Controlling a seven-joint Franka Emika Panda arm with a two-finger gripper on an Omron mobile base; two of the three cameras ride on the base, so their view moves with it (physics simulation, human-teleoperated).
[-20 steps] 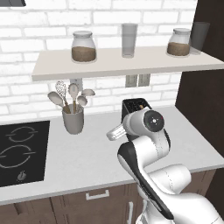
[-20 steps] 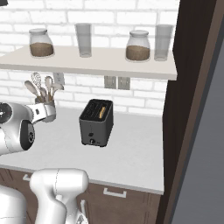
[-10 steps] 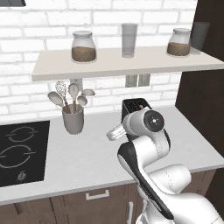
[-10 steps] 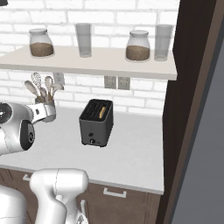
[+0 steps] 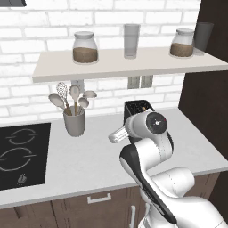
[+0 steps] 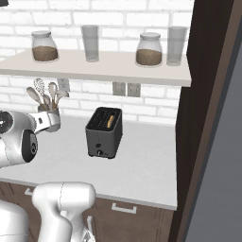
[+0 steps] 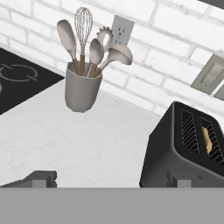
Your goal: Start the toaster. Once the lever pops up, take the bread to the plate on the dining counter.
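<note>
The dark grey toaster (image 6: 104, 133) stands on the white worktop under the shelf. It also sits at the lower right of the hand view, toaster (image 7: 183, 153). A pale tan bread slice (image 6: 110, 121) is down in its right slot, bread (image 7: 208, 140). A small silvery lever (image 6: 99, 152) sticks out low on the narrow front face. My gripper (image 7: 110, 180) is open, its fingertips (image 7: 43, 178) far apart, hovering above the worktop short of the toaster and apart from it. My arm hides most of the toaster (image 5: 137, 106) in the left base view. The plate and the dining counter are out of view.
A grey utensil holder (image 7: 81, 89) with spoons and a whisk stands left of the toaster by the brick wall. A black cooktop (image 5: 20, 153) lies further left. The shelf (image 6: 94, 66) above carries jars and glasses. A tall dark cabinet (image 6: 208, 94) bounds the right side.
</note>
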